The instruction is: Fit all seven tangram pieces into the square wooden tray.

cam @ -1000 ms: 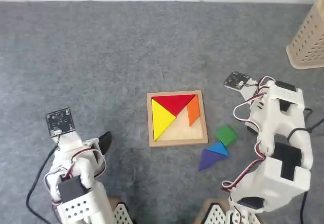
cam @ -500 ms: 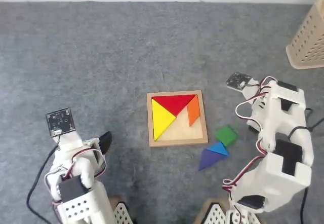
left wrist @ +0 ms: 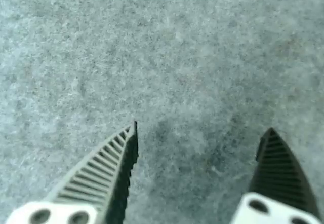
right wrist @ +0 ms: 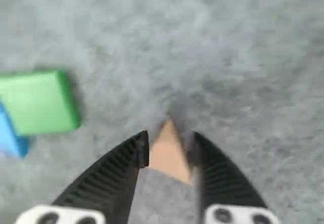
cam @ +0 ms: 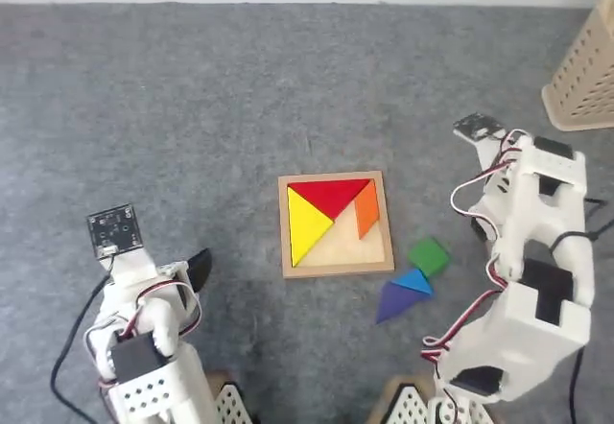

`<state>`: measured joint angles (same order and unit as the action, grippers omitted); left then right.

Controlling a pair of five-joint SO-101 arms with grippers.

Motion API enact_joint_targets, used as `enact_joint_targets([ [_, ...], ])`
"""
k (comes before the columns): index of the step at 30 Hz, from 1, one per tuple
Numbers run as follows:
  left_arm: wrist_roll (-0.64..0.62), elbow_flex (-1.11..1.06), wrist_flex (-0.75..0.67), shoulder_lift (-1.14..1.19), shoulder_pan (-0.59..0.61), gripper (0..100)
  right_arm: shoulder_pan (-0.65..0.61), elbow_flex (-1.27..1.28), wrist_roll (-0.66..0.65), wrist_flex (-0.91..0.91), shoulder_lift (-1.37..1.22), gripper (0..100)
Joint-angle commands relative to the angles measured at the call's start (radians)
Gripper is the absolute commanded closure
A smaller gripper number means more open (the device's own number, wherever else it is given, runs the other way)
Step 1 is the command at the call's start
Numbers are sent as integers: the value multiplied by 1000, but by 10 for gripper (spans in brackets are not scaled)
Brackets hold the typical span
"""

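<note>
1. You find the square wooden tray [cam: 336,270] lying flat in the middle of the grey bench [cam: 192,107].
2. Three pieces lie inside the tray. The red triangle [cam: 331,197] is along its far edge, the yellow triangle [cam: 305,227] along the side toward the left arm, and the orange piece [cam: 366,215] along the side toward the right arm. The pale tray floor shows in the near corner below the orange piece.
3. Four pieces lie on the bench outside the tray, on the right arm's side. The green square [cam: 428,256] is just beside the tray's near corner. The blue triangle [cam: 413,280] and the purple triangle [cam: 393,302] touch each other, a little nearer to the arms.
4. Your right end effector [right wrist: 169,135] is partly open above a tan triangular piece [right wrist: 169,158], beyond the green square from the tray.
5. Your left end effector [left wrist: 202,127] is released, with the jaws wide apart, over the bench well apart from the tray.
6. A beige basket [cam: 585,69] stands far from the tray, at the far right.
</note>
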<state>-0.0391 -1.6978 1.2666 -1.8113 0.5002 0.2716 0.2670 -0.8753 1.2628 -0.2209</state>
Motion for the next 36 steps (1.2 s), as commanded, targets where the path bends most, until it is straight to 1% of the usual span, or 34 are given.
enact_joint_targets([
  [1, 2, 13, -2, -12, -2, 646, -5, -68, -80, 76, 30, 737],
  [8, 2, 13, -2, -12, -2, 646, 13, -58, -84, 76, 28, 735],
  [9, 2, 13, -2, -12, -2, 646, 22, -46, -92, 70, 27, 735],
  [12, 2, 13, -2, -12, -2, 646, 35, 11, -172, 65, 28, 735],
  [16, 2, 13, -2, -12, -2, 646, 50, 83, -175, -15, 28, 735],
  [18, 2, 13, -2, -12, -2, 646, 68, 89, -180, -19, 28, 735],
  [21, 2, 13, -2, -12, -2, 646, 76, 94, -219, -18, 22, 735],
  [26, 2, 13, -2, -12, -2, 646, 77, 95, -224, -27, 18, 737],
  [28, 2, 13, -2, -12, -2, 646, 76, 95, -222, -27, 18, 775],
  [33, 2, 13, -2, -12, -2, 646, 76, 107, -221, -27, 18, 934],
  [36, 2, 13, -2, -12, -2, 646, 76, 110, -218, -27, 18, 950],
])
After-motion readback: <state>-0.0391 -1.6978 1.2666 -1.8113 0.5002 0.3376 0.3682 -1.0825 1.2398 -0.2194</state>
